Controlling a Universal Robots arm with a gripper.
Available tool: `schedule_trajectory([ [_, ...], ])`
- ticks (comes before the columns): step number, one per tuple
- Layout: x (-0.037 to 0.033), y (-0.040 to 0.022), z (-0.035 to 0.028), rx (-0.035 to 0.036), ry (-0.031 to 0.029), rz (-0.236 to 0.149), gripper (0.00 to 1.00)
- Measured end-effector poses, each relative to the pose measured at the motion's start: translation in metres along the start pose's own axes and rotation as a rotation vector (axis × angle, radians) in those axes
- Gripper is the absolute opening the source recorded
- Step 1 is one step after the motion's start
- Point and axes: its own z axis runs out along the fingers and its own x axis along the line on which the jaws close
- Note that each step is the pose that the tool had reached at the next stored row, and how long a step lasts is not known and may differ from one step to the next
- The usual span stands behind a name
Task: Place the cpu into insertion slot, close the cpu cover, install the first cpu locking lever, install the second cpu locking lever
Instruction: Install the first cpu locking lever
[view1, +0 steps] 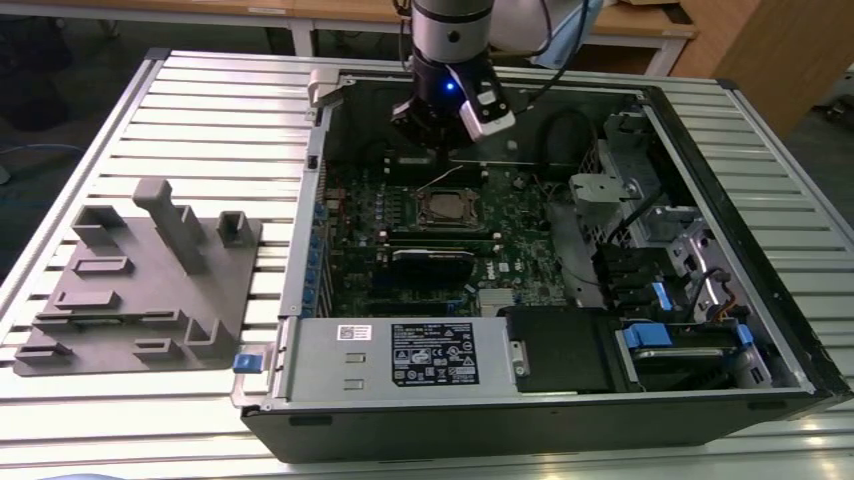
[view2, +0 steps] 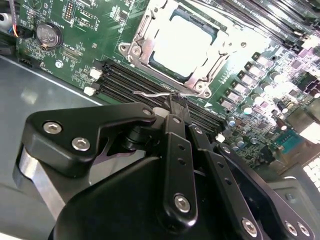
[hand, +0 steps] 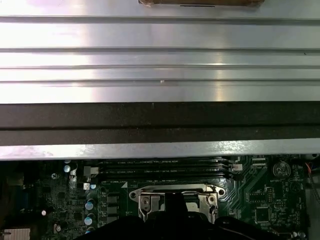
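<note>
Cpu (view2: 182, 42) sitting under closed cpu cover (view2: 142, 35); fingers (view2: 176, 107) pinching raised locking lever (view2: 150, 94); lever steps remaining, prob. both.

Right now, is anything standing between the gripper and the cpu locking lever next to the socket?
Nothing visible does. In the second wrist view the gripper is right at the thin wire locking lever, which juts over the memory slots beside the cpu cover lying over the cpu.
</note>
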Motion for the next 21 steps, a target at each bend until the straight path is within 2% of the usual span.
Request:
schedule_trajectory([
  [3,0.0000,0.0000,0.0004,-0.0225,0.0006,0.001,0.11],
  [4,0.0000,0.0000,0.0004,-0.0255,0.0007,0.002,0.11],
  [7,0.0000,0.0000,0.0010,-0.0261,0.0006,0.002,0.11],
  [14,0.0001,-0.0008,0.0092,-0.0258,0.0008,0.002,0.11],
  [21,-0.0016,-0.0008,0.0109,-0.0268,0.0008,0.002,0.11],
])
